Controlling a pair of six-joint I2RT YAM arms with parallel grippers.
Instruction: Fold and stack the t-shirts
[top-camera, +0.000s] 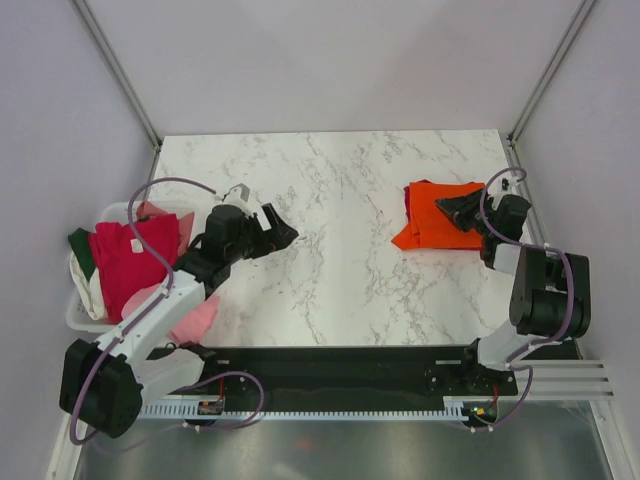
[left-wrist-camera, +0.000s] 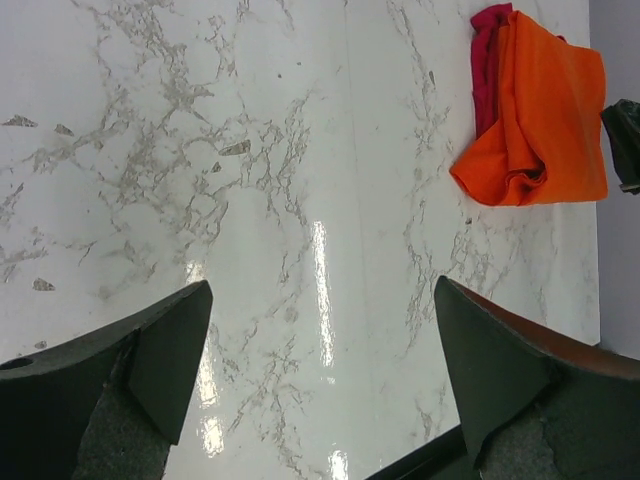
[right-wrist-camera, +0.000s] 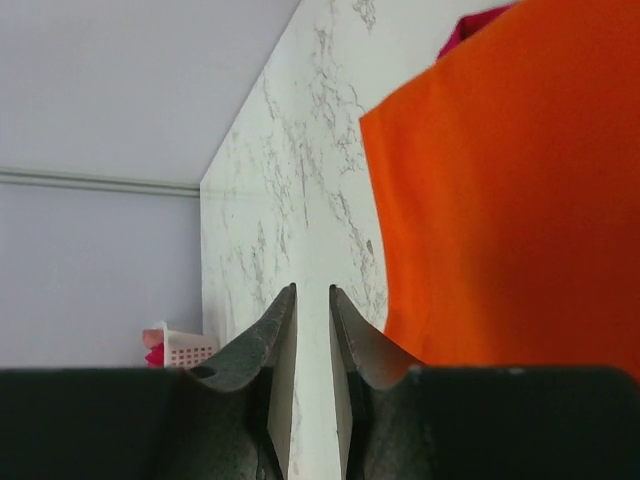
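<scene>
A folded bright orange t-shirt lies at the table's right on a crimson one, whose edge shows in the left wrist view. The orange one shows there too and fills the right of the right wrist view. My right gripper hovers over the orange shirt; its jaws stand a narrow gap apart with nothing between them. My left gripper is wide open and empty over bare table. A magenta-red shirt, a dark green one and a white one lie in the basket.
The white plastic basket stands at the left table edge and also shows in the right wrist view. A light pink shirt hangs out of its near side under the left arm. Grey walls enclose the marble table.
</scene>
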